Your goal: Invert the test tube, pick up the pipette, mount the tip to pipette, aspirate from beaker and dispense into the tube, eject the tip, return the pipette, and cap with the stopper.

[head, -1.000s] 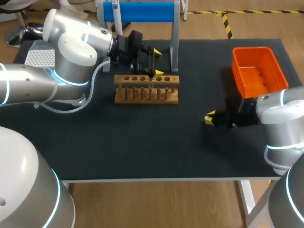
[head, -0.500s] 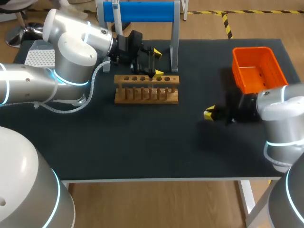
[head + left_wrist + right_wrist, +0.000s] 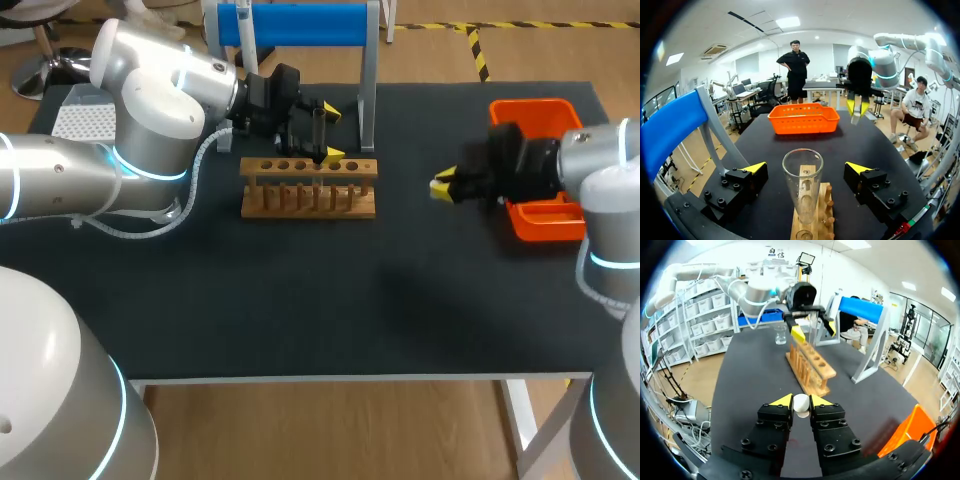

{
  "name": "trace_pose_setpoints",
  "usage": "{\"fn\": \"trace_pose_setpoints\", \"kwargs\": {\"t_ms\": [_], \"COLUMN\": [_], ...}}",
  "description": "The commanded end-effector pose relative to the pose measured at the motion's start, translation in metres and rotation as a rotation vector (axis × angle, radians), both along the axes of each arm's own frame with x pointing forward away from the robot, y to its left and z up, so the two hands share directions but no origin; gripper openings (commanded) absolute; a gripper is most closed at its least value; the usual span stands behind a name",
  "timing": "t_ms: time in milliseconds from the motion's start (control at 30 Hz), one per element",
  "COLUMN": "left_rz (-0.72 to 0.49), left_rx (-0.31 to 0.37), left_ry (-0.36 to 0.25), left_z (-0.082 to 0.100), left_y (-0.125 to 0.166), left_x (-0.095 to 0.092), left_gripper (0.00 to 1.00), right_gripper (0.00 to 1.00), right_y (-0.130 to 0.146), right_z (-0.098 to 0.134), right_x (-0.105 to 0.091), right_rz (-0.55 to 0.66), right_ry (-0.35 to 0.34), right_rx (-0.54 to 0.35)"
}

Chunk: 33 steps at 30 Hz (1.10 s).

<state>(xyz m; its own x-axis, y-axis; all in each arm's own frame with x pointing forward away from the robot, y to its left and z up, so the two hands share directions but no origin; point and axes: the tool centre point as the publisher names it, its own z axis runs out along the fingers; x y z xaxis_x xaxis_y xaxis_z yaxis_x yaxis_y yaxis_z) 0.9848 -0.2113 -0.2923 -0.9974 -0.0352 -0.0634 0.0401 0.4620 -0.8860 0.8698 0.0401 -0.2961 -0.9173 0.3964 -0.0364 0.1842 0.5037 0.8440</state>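
A clear test tube (image 3: 802,182) stands mouth-up in the wooden rack (image 3: 308,187), between the wide-apart fingers of my open left gripper (image 3: 806,167), which touch nothing. In the head view that left gripper (image 3: 329,131) hangs over the rack's back right holes. My right gripper (image 3: 801,401) is shut on a small white stopper (image 3: 801,405). It hovers over the table to the right of the rack, just left of the orange basket, as the right gripper (image 3: 443,186) shows in the head view. A glass beaker (image 3: 780,334) stands beyond the rack (image 3: 810,367).
An orange basket (image 3: 538,130) sits at the table's back right, partly under my right wrist. A blue pipette stand (image 3: 300,22) with a pipette (image 3: 243,35) rises behind the rack. A white tip box (image 3: 82,118) lies at the far left.
My right arm has lifted the stopper up from the table's right side, beside the basket. The left arm has not moved.
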Motion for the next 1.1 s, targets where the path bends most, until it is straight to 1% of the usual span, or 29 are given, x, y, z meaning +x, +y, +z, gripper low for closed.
{"fn": "trace_pose_setpoints", "kwargs": {"t_ms": [33,667,767,833,867,1033,1100], "left_rz": [-0.005,-0.005,-0.005,-0.005,-0.005,-0.005,-0.005], "left_rx": [-0.002,-0.002,-0.002,-0.002,-0.002,-0.002,-0.002], "left_ry": [0.001,0.001,0.001,0.001,0.001,0.001,0.001], "left_z": [-0.001,-0.001,-0.001,-0.001,-0.001,-0.001,-0.001], "left_y": [0.001,0.001,0.001,0.001,0.001,0.001,0.001], "left_x": [0.002,0.002,0.002,0.002,0.002,0.002,0.002], "left_gripper": [1.0,1.0,1.0,1.0,1.0,1.0,1.0], "right_gripper": [0.0,0.0,0.0,0.0,0.0,0.0,0.0], "right_y": [-0.019,-0.019,-0.012,-0.005,-0.001,0.024,0.035], "right_z": [0.019,0.019,0.029,0.036,0.04,0.06,0.068], "right_x": [-0.01,-0.01,0.004,0.017,0.022,0.049,0.057], "right_rz": [0.012,0.012,0.017,0.014,0.027,0.053,0.066], "right_ry": [0.014,0.014,0.022,0.012,0.02,0.003,0.023], "right_rx": [-0.008,-0.008,-0.013,-0.016,-0.014,-0.025,-0.01]}}
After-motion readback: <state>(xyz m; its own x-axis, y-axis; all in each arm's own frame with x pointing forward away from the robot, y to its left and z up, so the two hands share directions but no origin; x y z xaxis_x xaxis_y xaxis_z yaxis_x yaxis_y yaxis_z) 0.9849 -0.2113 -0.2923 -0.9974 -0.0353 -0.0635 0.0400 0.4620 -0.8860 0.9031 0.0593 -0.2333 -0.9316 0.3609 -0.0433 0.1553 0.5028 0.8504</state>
